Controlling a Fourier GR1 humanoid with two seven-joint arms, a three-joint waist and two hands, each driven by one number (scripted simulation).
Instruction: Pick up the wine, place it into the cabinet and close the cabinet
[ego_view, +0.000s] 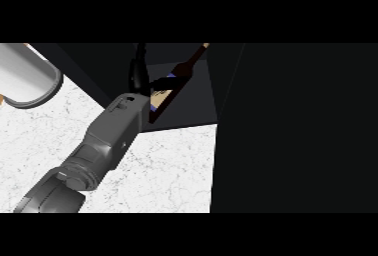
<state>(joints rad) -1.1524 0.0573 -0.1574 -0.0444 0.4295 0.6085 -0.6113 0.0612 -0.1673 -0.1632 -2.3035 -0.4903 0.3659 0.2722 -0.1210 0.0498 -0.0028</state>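
Head view, near to far, all positions taken relative to the cabinet (184, 117).

Nearest: white marbled worktop (170, 175) fills the lower left, in front of the cabinet's dark floor. One grey forearm (103, 145) comes in from the lower left corner and runs diagonally up toward the cabinet opening. Which arm it is cannot be told from this view alone; it enters at the left side, so it is logged as the left.

Middle: the left hand (138, 75), black, is inside the cabinet opening, above its floor. Fingers are spread apart, one pointing up and the other reaching right across the bottle's body; whether they actually close round it cannot be told against the dark interior.

Wine (173, 85): dark bottle, tilted, neck pointing up and to the right, pale label partly visible. It sits within the cabinet, immediately right of the hand and touching or overlapped by it.

Right of the opening: a large black panel (295, 125), apparently the cabinet door or side.

Far left of the cabinet: a grey cylinder (26, 77) on the worktop.
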